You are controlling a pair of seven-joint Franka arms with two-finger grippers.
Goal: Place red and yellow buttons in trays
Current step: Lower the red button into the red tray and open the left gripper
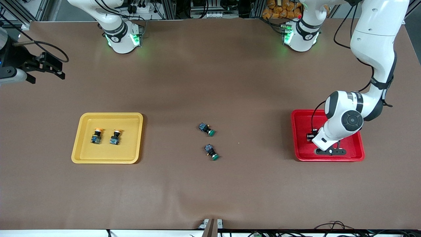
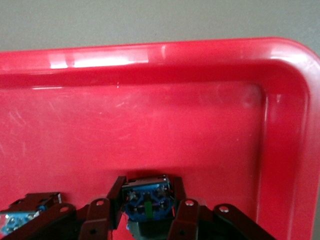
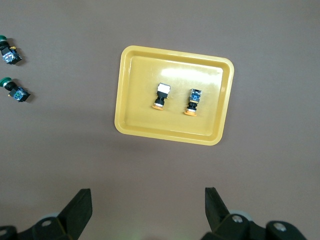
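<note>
Red button [image 2: 146,200] held in left pincer [image 2: 145,212] inside red tray [image 2: 200,80]

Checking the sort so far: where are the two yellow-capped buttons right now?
Both yellow-capped buttons lie side by side inside the yellow tray, toward the right arm's end of the table.

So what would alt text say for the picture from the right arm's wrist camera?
A shallow yellow plastic tray on a brown table holds two orange-capped push-button switches; two green-capped switches lie outside it. The open right gripper hangs over bare table.
</note>
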